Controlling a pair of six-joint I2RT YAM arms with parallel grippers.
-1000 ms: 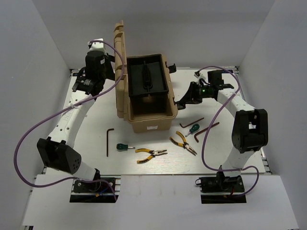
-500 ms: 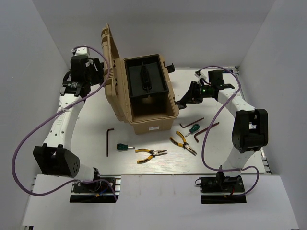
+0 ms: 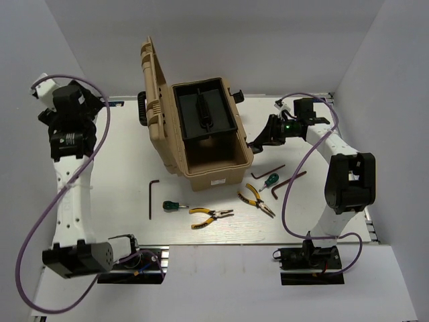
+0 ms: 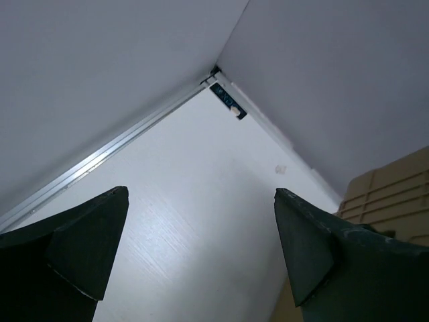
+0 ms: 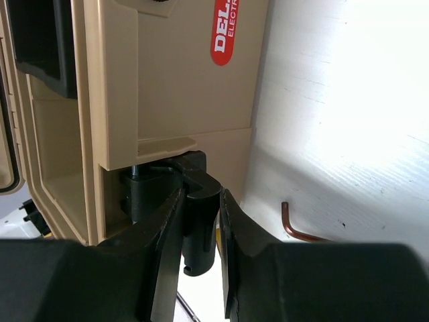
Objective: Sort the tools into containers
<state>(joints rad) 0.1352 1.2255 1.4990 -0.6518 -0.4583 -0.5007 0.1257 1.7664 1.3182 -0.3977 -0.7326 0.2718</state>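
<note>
Okay, my left end effector (image 4: 200, 201) hangs released, fingers wide with nothing between, up near the back-left corner. My right end effector (image 5: 201, 198) is clenched on the black latch (image 5: 201, 238) of the tan toolbox (image 3: 213, 171), whose lid (image 3: 155, 94) stands open. The pliers (image 3: 211, 216), screwdrivers (image 3: 174, 206) and hex keys (image 3: 151, 198) lie on the surface (image 3: 120, 174) in front of the toolbox.

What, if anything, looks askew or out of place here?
The tan hard-plastic toolbox sits skewed to the edges of the white table, and its black inner tray covers only the far half of the box. The right pincer clamps the box's black side latch. Nothing looks spilled or broken.
</note>
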